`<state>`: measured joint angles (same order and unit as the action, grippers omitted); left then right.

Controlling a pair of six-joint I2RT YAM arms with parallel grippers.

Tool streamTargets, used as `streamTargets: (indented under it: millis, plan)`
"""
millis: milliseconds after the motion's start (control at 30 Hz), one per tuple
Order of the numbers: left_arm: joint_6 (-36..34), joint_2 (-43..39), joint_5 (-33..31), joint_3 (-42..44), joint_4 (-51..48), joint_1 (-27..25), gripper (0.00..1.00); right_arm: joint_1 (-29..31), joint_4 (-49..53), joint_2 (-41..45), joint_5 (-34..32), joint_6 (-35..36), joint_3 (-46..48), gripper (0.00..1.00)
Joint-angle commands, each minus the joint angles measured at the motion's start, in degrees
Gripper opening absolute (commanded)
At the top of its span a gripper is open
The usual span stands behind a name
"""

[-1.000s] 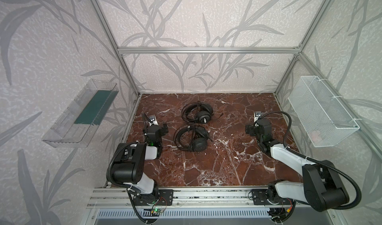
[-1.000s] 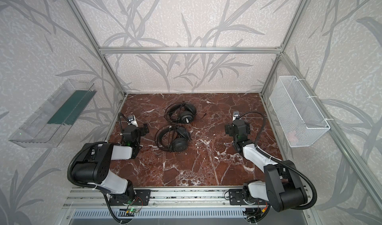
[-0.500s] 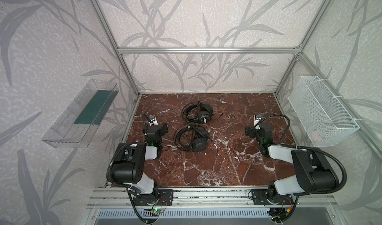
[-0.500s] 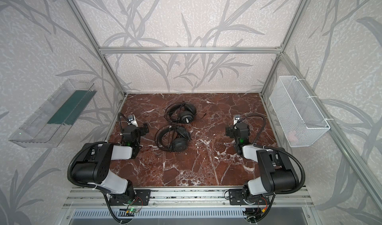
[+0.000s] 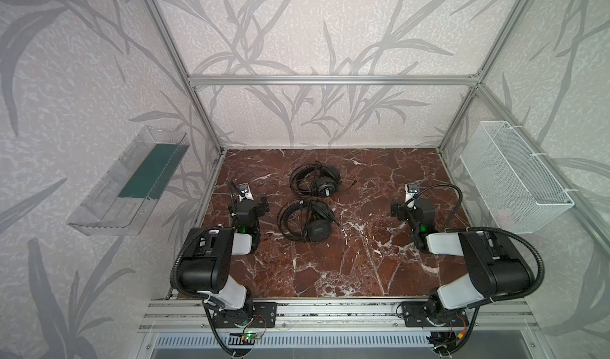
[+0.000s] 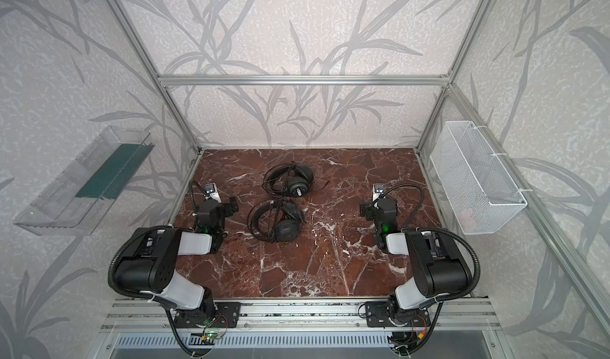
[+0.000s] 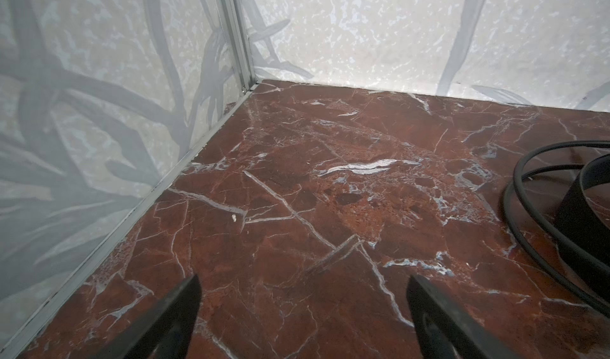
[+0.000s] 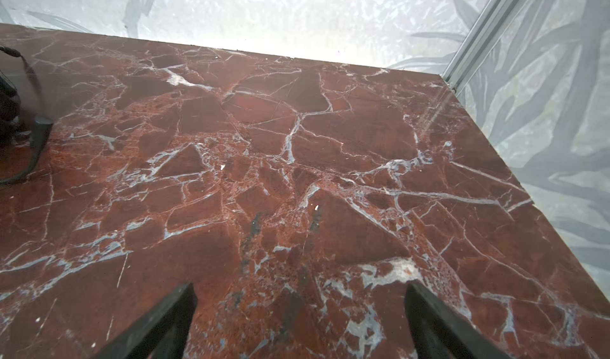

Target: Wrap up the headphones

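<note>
Black headphones (image 5: 318,232) lay near the middle of the worktop (image 5: 363,268). Left tool (image 7: 303,284) stood wide and empty at their nine o'clock, right tool (image 8: 300,291) wide at three. Loose cables (image 8: 41,126) could snag and drag a pair.

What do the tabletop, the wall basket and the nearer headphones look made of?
Tabletop: glossy red-brown marble or a marble-look sheet; white veins, sheen.
Wall basket: white-coated wire mesh; see-through grid.
Nearer headphones: likely matte black plastic; thin wire headband.
</note>
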<state>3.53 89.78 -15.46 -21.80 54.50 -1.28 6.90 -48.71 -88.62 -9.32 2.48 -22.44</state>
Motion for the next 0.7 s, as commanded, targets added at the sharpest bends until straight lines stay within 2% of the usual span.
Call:
streamTargets:
  millis: [0, 533, 667]
  plan:
    - [-1.27, 0.57, -1.15, 0.71, 1.73, -0.29, 0.99, 0.14, -5.64, -1.18, 0.09, 0.54, 1.04, 0.99]
    - [-1.29, 0.57, -1.06, 0.71, 1.74, -0.22, 0.99, 0.0, -7.11, -1.97, 0.4, 1.05, 1.26, 0.99]
    - [-1.33, 0.57, -1.06, 0.69, 1.72, -0.3, 0.99, -0.92, -7.36, -1.89, 2.5, 0.68, 1.43, 0.99]
